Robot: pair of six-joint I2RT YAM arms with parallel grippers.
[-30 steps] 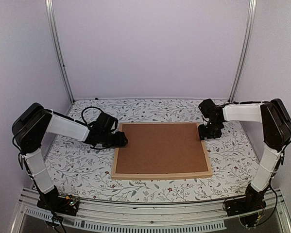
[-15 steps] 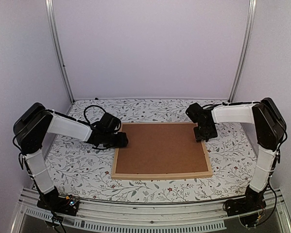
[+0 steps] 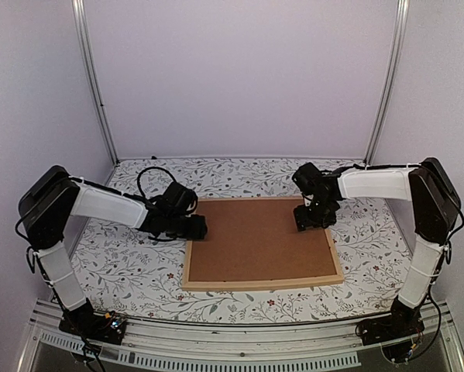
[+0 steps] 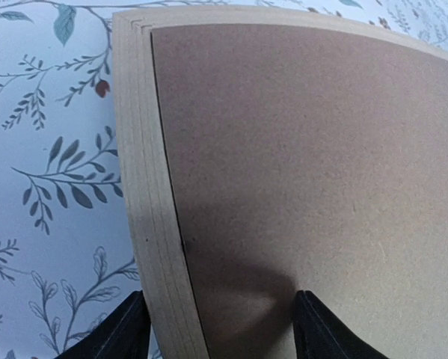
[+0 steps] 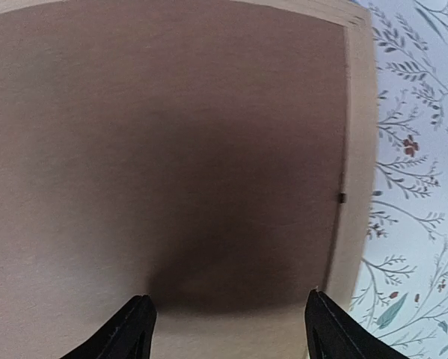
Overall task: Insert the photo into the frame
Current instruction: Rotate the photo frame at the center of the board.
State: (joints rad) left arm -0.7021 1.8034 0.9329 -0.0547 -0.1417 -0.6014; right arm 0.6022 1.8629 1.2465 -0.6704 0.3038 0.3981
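Observation:
The frame (image 3: 262, 284), thin light wood strips, lies flat at mid-table with a brown backing board (image 3: 259, 240) filling it. The photo is hidden. My left gripper (image 3: 199, 227) sits low at the frame's far left corner. In the left wrist view it (image 4: 218, 299) is open, one finger outside the wood strip (image 4: 145, 187) and the other over the board (image 4: 306, 149). My right gripper (image 3: 305, 221) hovers over the board near the far right corner. The right wrist view shows it (image 5: 229, 298) open above the board (image 5: 171, 134), with the frame's strip (image 5: 358, 149) just to its right.
A floral tablecloth (image 3: 123, 263) covers the table around the frame. Two metal posts (image 3: 96, 85) (image 3: 386, 85) stand at the back corners against pale walls. A metal rail (image 3: 239, 333) carrying both arm bases runs along the near edge.
My right gripper has moved left from the frame's far right corner onto the board and opened wider. The left gripper and the frame have shifted slightly to the right.

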